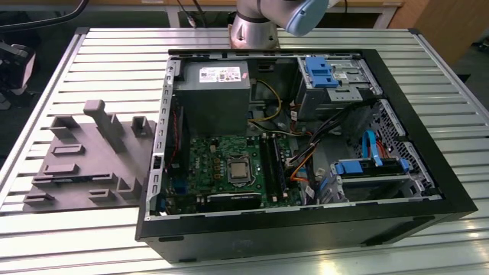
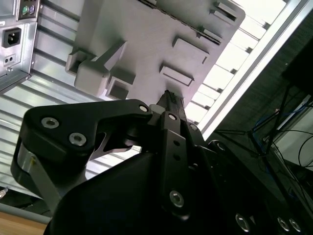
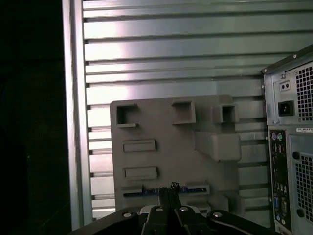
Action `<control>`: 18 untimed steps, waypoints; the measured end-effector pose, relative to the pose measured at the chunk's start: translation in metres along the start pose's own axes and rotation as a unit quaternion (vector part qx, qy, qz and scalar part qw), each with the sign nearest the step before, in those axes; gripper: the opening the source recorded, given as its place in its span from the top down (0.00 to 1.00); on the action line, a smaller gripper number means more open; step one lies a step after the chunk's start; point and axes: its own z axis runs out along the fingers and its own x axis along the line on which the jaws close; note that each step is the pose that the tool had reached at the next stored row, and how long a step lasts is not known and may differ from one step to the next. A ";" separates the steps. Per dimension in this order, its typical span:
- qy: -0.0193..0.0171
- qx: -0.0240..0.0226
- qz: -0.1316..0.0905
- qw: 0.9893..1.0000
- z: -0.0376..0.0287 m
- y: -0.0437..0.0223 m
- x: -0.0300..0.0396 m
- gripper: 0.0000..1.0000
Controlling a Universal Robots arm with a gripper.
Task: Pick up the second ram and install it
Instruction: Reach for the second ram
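Second ram [image 3: 193,188] lies in a slot of the grey tray [image 3: 161,132], seen just past your gripper [image 3: 169,189], whose fingers are closed together on nothing. In the exterior view the grey tray sits on the slatted table [image 1: 114,51] at nine o'clock of the open computer case [image 1: 306,229], the exterior view's left.

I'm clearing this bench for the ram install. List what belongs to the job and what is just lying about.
Job: second ram in the gray holder; tool; black memory slots on the motherboard.
Just there: power supply; blue drive brackets; orange cables.
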 end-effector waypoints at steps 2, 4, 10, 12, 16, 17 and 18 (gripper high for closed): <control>0.000 0.000 0.000 1.000 0.0006 -0.0005 0.0000 0.89; 0.000 0.000 0.000 1.000 0.0012 -0.0009 0.0001 0.89; 0.000 0.000 0.000 1.000 0.0027 -0.0021 0.0003 0.89; 0.000 0.000 0.000 1.000 0.0034 -0.0025 0.0004 0.89; 0.000 0.000 0.000 1.000 0.0045 -0.0032 0.0006 0.89; 0.000 0.000 0.000 1.000 0.0048 -0.0034 0.0006 0.89; 0.000 0.000 0.000 1.000 0.0051 -0.0036 0.0006 0.89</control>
